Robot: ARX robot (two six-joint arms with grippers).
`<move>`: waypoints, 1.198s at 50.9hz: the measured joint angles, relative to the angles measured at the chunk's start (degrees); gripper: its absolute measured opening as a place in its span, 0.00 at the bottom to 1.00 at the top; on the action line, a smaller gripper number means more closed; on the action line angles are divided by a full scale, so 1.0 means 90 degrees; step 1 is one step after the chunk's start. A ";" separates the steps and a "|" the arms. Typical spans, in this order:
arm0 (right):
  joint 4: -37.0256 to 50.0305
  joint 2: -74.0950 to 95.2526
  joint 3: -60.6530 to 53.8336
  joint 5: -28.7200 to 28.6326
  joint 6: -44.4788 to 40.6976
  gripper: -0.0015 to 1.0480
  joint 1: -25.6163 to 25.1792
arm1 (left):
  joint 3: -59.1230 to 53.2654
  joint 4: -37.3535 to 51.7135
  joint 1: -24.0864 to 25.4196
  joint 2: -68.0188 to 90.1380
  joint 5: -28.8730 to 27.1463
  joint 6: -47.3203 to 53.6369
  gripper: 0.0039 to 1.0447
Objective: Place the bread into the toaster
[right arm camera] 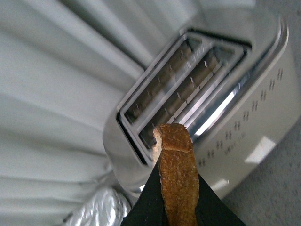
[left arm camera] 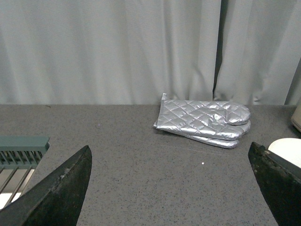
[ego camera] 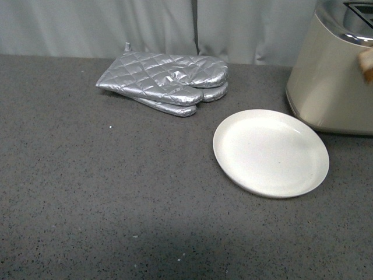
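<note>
The beige toaster (ego camera: 329, 81) stands at the far right of the table, cut off by the front view's edge. In the right wrist view its chrome top with two slots (right arm camera: 188, 89) lies just beyond the bread. My right gripper (right arm camera: 178, 197) is shut on the bread (right arm camera: 176, 174), seen edge-on with its brown crust, held above the toaster's near edge. A corner of the bread (ego camera: 367, 63) shows at the front view's right edge. My left gripper (left arm camera: 171, 188) is open and empty above the bare table.
Silver quilted oven mitts (ego camera: 166, 81) lie at the back middle, also in the left wrist view (left arm camera: 204, 122). An empty white plate (ego camera: 271, 153) sits in front of the toaster. A grey curtain hangs behind the table. A green rack (left arm camera: 21, 155) shows in the left wrist view.
</note>
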 joint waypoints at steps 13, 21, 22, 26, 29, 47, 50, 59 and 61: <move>-0.1659 0.0690 0.2115 0.1984 -0.0017 0.03 -0.0442 | 0.0000 0.0000 0.0000 0.0000 0.0000 0.0002 0.94; -0.2290 0.1501 0.2803 0.2336 0.0238 0.03 -0.0374 | 0.0000 0.0000 0.0000 0.0002 0.0000 0.0000 0.94; -0.2387 0.1562 0.2863 0.2358 0.0282 0.03 -0.0367 | 0.0000 0.0000 0.0000 0.0000 0.0000 0.0002 0.94; -0.2693 0.1770 0.3087 0.2484 0.0498 0.03 -0.0347 | 0.0000 0.0000 0.0000 0.0002 0.0000 0.0000 0.94; -0.2866 0.1877 0.3230 0.2560 0.0644 0.03 -0.0352 | 0.0000 0.0000 0.0000 0.0000 0.0000 0.0000 0.94; -0.3655 0.2278 0.3742 0.3004 0.1396 0.03 -0.0362 | 0.0000 0.0000 0.0000 0.0000 0.0000 0.0000 0.94; -0.3806 0.2378 0.3852 0.3060 0.1508 0.03 -0.0362 | 0.0000 0.0000 0.0000 0.0000 0.0000 0.0000 0.94; -0.4189 0.2625 0.4194 0.3157 0.1780 0.03 -0.0364 | 0.0000 0.0000 0.0000 0.0000 0.0000 0.0000 0.94; -0.4248 0.2676 0.4262 0.3164 0.1826 0.03 -0.0364 | 0.0000 0.0000 0.0000 0.0000 0.0000 0.0000 0.94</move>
